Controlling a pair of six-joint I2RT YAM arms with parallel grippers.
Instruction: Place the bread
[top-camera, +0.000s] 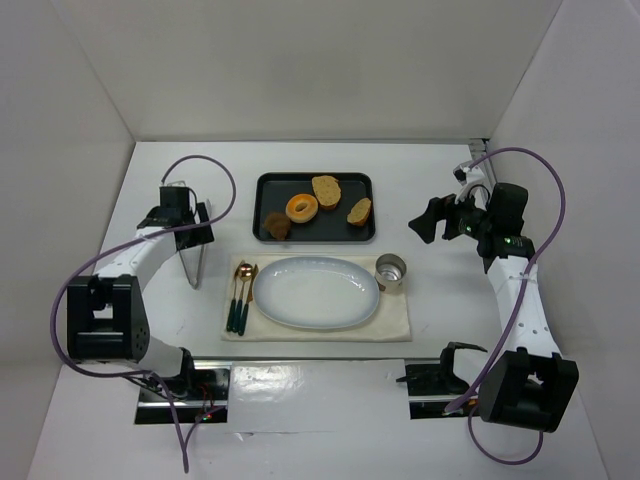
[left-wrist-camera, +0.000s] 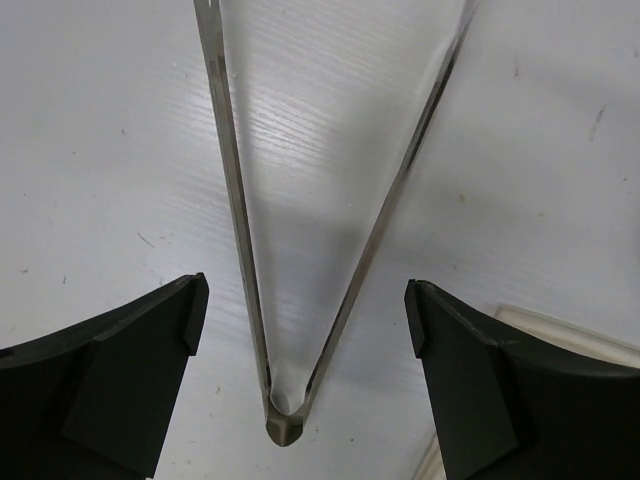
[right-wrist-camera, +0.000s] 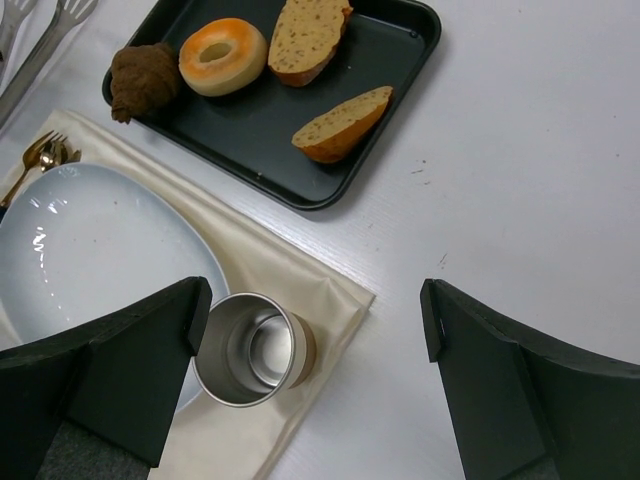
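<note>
"At the left gripper (left-wrist-camera: 305, 300), how do the jaws stand?"

"Wide apart, and they hold nothing. The black fingers (left-wrist-camera: 120, 380) stand on both sides of the hinge end of the metal tongs (left-wrist-camera: 232, 200). The tongs lie flat on the white table (left-wrist-camera: 90, 150), and their 2 thin arms spread away in a V. Whether the fingers touch the steel, I cannot tell."

"And the right gripper (right-wrist-camera: 317, 295)?"

"Also fully open and empty, hanging above the steel cup (right-wrist-camera: 255, 350) and the cream cloth (right-wrist-camera: 300, 265)."

"Where is the bread (right-wrist-camera: 143, 80) from the left gripper?"

"To its right, in the near left corner of the black tray (right-wrist-camera: 300, 195), just beside the orange-glazed doughnut (right-wrist-camera: 222, 55). I judge that the left gripper is nearer to it than the right one. In the right wrist view its long axis seems to run slanted to the tray walls, with 1 tapered end toward the corner. From above it looks only like a lump."

"What is it like?"

"Small, dark brown, lumpy with ridges, so probably soft and crumbly. The tongs should close gently across the thick middle. The 2 tan slices (right-wrist-camera: 310, 38) are flatter and lie further back on the tray. The oval plate (right-wrist-camera: 90, 250), glossy and pale, sits on the cloth just in front of the tray, so the carry would be short."
</note>
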